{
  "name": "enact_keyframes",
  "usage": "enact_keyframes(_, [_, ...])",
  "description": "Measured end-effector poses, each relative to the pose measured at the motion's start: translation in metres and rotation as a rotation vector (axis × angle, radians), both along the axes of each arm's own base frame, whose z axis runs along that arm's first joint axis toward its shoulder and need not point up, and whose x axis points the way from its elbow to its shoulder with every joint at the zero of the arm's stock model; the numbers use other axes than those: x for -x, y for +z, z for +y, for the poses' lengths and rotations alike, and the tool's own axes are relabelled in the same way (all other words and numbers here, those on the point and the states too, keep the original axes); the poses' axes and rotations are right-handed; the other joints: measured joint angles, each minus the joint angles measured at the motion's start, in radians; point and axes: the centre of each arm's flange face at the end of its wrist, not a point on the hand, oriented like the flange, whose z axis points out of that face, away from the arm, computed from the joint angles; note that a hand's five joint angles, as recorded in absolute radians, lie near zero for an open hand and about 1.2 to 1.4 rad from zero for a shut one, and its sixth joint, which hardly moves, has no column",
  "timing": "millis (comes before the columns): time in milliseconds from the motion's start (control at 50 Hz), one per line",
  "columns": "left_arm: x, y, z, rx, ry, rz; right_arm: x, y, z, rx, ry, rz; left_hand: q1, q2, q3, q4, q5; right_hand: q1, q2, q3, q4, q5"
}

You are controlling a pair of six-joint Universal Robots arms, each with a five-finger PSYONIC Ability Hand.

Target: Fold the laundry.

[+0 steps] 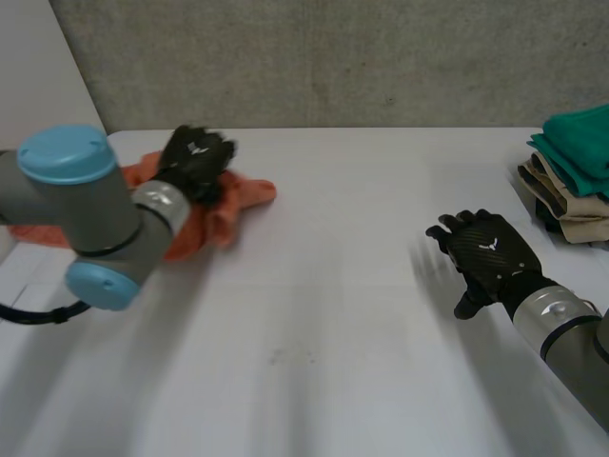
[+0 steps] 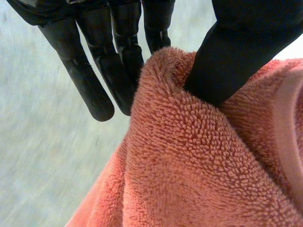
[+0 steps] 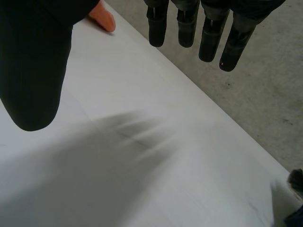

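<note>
– Fingers (image 2: 97, 94) of the left hand (image 1: 195, 157) run straight and close together down one side of a raised ridge of the orange towel (image 2: 199, 161). The thumb (image 2: 227, 61) digs into the other side. I read that as a pinch on the pile.

– Where is the towel?

– Bunched above the white table (image 1: 314, 314), well apart from the folded stack (image 1: 576, 176), towards the end of the table away from it. The left hand holds it up and is moving fast.

– And the right hand (image 1: 490, 252)?

– Near the stack, between it and the towel, hovering over bare table. Its fingers (image 3: 208, 38) are straight and slightly spread, the thumb is held wide, and it holds nothing.

– So the step in hand is spreading the towel out?

– That's my judgement. Nothing lies flat yet, so no fold can start. I cannot tell whether the pinched ridge is an edge or mid-cloth, and lifting from mid-cloth would only drag a lump. It would be better to work the grip to a corner and draw the towel toward the stack onto open table. The right hand could then take a second corner so the two can pull it taut. Terry is thick, so a deep grip should hold where a shallow one may slip.
</note>
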Motion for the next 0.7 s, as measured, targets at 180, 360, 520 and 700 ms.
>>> enact_keyframes(180, [0.092,0.027,0.088,-0.094,-0.238,0.33,0.006,0.003,-0.005,0.013,-0.049,0.004,-0.009,-0.118,-0.121,-0.129,-0.064,0.0,0.0,0.0,0.0,0.0])
enact_keyframes(360, [0.119,0.009,0.122,-0.176,-0.326,0.383,0.012,0.005,-0.011,0.02,-0.093,0.009,-0.792,-0.954,-0.968,-0.982,-0.91,0.0,0.0,0.0,0.0,0.0])
enact_keyframes(520, [0.05,0.034,0.085,-0.119,-0.15,0.362,0.013,0.011,-0.01,-0.022,-0.106,-0.026,-0.792,-0.958,-0.97,-0.983,-0.91,0.0,0.0,0.0,0.0,0.0])
enact_keyframes(700, [-0.052,0.012,0.054,-0.109,0.096,0.084,0.01,0.019,0.013,-0.336,-0.108,-0.067,-0.69,-0.862,-0.882,-0.887,-0.821,0.004,0.016,0.025,0.003,0.017])
